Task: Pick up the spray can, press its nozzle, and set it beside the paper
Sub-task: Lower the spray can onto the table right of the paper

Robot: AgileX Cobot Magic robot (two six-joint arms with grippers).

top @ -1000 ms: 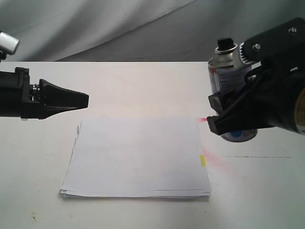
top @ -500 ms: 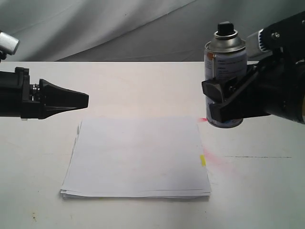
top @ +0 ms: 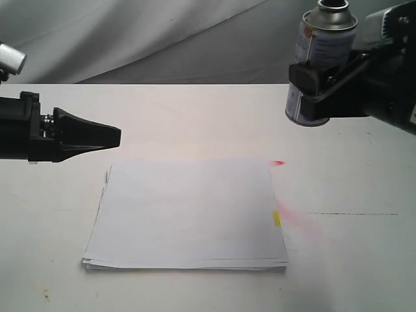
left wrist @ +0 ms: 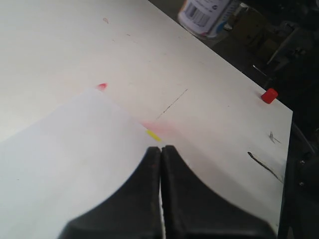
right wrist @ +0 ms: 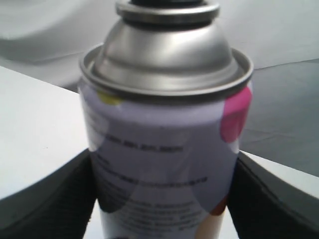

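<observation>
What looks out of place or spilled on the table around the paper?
A pink smear stains the table beside the paper, by its yellow tab, and a red spot sits at the paper's far corner on that side. Both look like spray residue, probably.

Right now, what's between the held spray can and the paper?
Exterior view: only bare table between spray can and paper, plus a small red mark at the paper's corner.

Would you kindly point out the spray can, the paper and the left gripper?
spray can (top: 323, 45): exterior view, on the printed label of its upper body.
paper (top: 188, 214): exterior view, middle of the top sheet.
left gripper (top: 118, 136): exterior view, tip of its closed fingers.
</observation>
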